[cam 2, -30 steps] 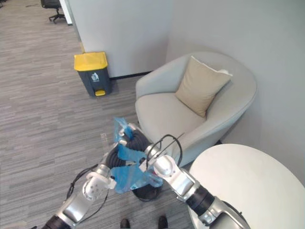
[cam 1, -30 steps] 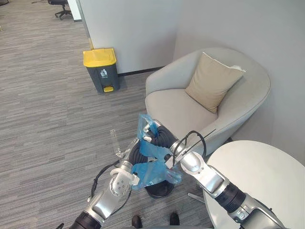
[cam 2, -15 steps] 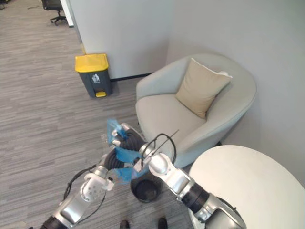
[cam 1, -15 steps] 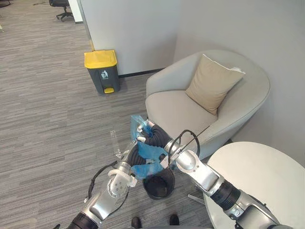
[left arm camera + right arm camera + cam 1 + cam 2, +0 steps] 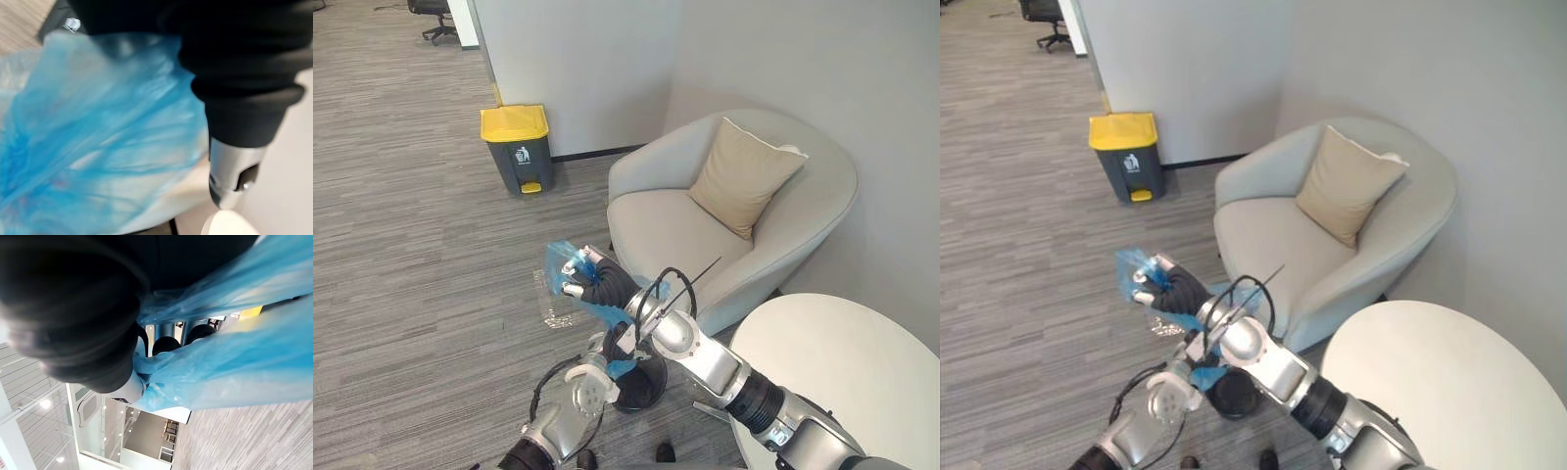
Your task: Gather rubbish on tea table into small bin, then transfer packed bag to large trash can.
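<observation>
Evidently the bag-lifting step is under way. Far off at eleven o'clock, the large trash can [image 5: 516, 147] with its yellow lid is standing against the wall. Nearer, the left hand [image 5: 609, 346] is meeting the lower end of the blue bag [image 5: 558, 260]; whether its fingers are gripping, I cannot tell. The right hand [image 5: 592, 280] is clenching its fingers [image 5: 572, 277] around the bag's top, holding it over the carpet, beyond and left of the small bin [image 5: 644, 386] at six o'clock. Next, I judge, the bag is needing a carry across the grey carpet floor [image 5: 411, 245] to that can. An armchair [image 5: 671, 220] is sitting at one o'clock, the round white worktop [image 5: 842, 372] at four o'clock.
</observation>
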Controlling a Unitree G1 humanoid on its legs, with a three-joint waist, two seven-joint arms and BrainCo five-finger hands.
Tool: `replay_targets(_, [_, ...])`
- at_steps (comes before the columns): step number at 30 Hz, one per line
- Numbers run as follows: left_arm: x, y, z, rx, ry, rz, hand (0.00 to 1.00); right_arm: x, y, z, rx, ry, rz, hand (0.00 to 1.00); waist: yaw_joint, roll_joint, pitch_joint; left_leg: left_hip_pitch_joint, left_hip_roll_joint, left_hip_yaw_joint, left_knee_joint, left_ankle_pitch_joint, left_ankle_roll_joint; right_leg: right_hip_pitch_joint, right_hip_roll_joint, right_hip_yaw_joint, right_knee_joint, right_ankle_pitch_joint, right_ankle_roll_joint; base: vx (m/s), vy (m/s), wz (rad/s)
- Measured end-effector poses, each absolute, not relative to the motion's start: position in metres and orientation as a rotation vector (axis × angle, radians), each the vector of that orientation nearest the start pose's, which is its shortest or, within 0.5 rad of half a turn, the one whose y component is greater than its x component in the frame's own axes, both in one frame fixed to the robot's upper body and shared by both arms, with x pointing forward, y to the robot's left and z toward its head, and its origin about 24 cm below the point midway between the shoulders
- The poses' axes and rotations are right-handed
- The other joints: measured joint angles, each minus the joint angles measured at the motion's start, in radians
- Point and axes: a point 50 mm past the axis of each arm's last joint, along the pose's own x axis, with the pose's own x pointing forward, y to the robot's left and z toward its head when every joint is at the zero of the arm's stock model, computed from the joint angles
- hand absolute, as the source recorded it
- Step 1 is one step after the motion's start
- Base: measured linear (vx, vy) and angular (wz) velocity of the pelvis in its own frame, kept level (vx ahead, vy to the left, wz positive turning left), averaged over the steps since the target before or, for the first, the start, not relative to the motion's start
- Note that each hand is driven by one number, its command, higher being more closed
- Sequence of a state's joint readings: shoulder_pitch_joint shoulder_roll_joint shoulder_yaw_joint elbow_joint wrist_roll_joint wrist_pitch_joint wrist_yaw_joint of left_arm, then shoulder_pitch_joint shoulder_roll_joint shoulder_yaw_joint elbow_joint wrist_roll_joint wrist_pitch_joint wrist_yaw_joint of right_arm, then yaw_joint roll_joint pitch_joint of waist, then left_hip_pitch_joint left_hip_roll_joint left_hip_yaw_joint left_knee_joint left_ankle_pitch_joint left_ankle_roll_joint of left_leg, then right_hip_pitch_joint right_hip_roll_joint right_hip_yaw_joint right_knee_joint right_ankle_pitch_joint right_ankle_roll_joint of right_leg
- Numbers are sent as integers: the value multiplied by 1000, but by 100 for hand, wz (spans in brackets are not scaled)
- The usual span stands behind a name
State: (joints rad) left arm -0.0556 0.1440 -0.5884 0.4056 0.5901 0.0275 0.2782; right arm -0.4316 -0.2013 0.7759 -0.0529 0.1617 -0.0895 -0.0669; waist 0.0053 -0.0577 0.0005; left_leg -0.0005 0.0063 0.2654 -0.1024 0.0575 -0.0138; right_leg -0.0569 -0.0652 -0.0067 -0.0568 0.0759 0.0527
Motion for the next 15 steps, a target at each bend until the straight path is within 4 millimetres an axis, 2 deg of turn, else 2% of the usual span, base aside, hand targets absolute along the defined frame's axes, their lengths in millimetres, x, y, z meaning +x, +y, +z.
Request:
replay_targets(8, [205,82,-61,896,180,-343,100,239,15,120,-88,-374,829,100,1,0,0,0,-1,0,0,-1,-1,-1,1,2,0,0,1,0,0,0])
replay_targets(11, [210,82,-52,861,171,-320,100,238,18,122,-65,-380,831,100,1,1,1,0,0,3,0,-3,-4,-2,0,4,0,-1,1,0,-2,-1])
replay_targets(15, [225,94,-36,746,174,-198,100,234,16,117,23,-352,808,100,-5,1,1,0,1,6,0,-5,-6,-3,0,8,0,-2,1,2,-4,-2])
